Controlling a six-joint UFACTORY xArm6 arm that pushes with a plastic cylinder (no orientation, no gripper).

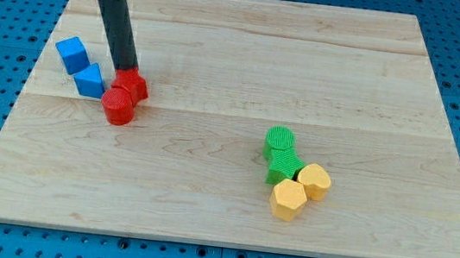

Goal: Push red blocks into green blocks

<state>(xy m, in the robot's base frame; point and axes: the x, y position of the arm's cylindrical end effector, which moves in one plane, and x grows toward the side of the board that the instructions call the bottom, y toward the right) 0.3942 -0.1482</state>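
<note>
Pressing against the red pair from the upper left, with the green pair well apart toward the lower right.

No jaws or fingers are carried, so nothing is held: my tip (124, 71) is set at the upper-left edge of the red star-shaped block (133, 84), apparently touching it, and the red cylinder (118, 106) sits just below, touching that block. Two blue blocks, a blue cube (71, 53) and a blue wedge-like block (90, 80), lie just left of the reds. The green cylinder (280, 140) and the green block (284, 166) are found right of centre, with one yellow hexagonal block and one yellow heart-shaped block touching them below. A split of the red pair is judged likely on a long off-centre push, since the cylinder could roll aside; the yellows could also be scattered on arrival across the wooden board (222, 41).
</note>
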